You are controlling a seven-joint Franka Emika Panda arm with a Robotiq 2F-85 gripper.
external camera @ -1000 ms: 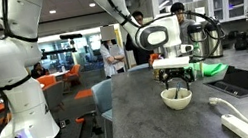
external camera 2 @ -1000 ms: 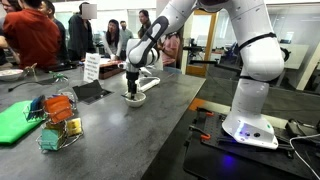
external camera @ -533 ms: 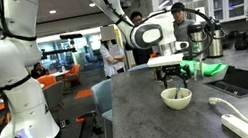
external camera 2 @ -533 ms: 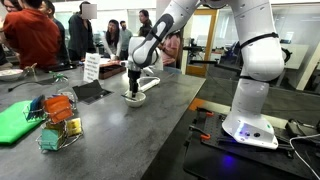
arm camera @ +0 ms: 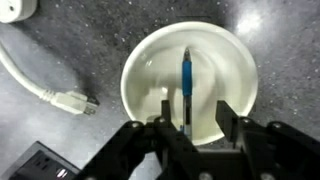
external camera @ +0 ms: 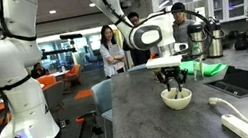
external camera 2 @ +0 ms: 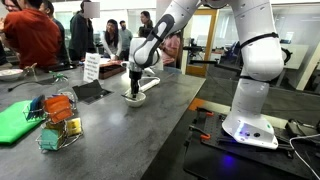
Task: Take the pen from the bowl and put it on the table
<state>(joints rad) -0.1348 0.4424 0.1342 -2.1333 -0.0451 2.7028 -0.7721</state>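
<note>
The cream-white bowl (arm camera: 143, 78) sits on the dark grey table (arm camera: 280, 40). The blue pen (arm camera: 186, 80) lies inside it, running straight across the floor from the far wall toward the near rim. The gripper (arm camera: 195, 106) hangs over the bowl's near half, partly open and closing, with one finger on either side of the pen's near end. Whether the fingertips (arm camera: 165, 110) dip below the rim is hard to judge. Left of the bowl, a white cable (arm camera: 35, 80) curves close by. Right of the bowl and beyond it, the top is bare. In an exterior view, open tabletop (external camera 2: 165, 100) lies between the bowl (external camera 2: 134, 99) and the table's edge.
</note>
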